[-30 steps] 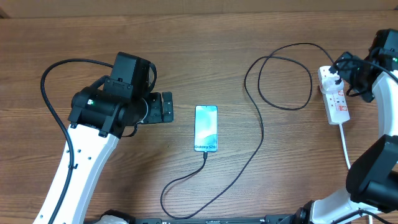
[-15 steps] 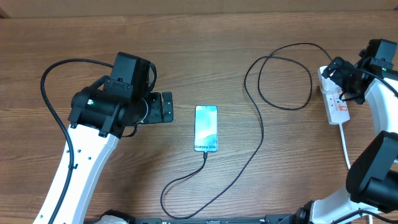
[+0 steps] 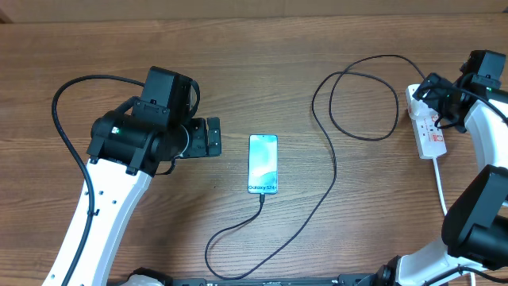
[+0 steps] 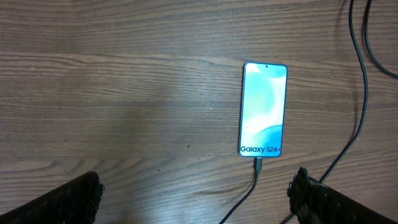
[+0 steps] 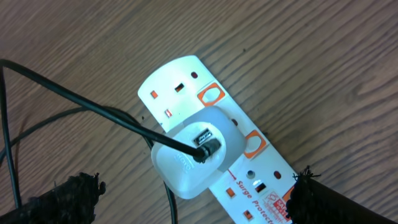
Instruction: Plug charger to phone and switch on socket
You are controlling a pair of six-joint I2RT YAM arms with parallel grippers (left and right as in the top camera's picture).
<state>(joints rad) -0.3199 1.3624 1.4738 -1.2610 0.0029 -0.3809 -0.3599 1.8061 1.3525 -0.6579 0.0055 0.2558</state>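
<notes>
**Overhead view.** The left gripper (image 3: 208,137) is being held wide open and empty. The phone (image 3: 263,164) is lying just ahead of its fingertips on the table (image 3: 238,48). The charger cable (image 3: 333,167) is being seen running from the phone's near end in a loop and a long sweep toward the power strip (image 3: 432,131). The right gripper (image 3: 435,102) is being held over the far end of that strip, also spread fully and gripping nothing.

**Left wrist view.** The phone is being shown ahead of the open jaws and a little toward the right finger, screen lit. The cable tip is being seen seated at the edge nearest the gripper, so the plugging-in step is being judged done. Nothing is being touched by this gripper.

**Right wrist view.** A white adapter (image 5: 193,155), with the black cable entering it, is being shown sitting in the strip directly between the spread fingers. Two orange-red switches (image 5: 211,94) are being seen just beyond and beside the adapter. Whether either is on cannot be told.

The switching step is being judged in hand. One fingertip is being called on to come down squarely on the switch serving the adapter's outlet, without the adapter or cable being knocked.
</notes>
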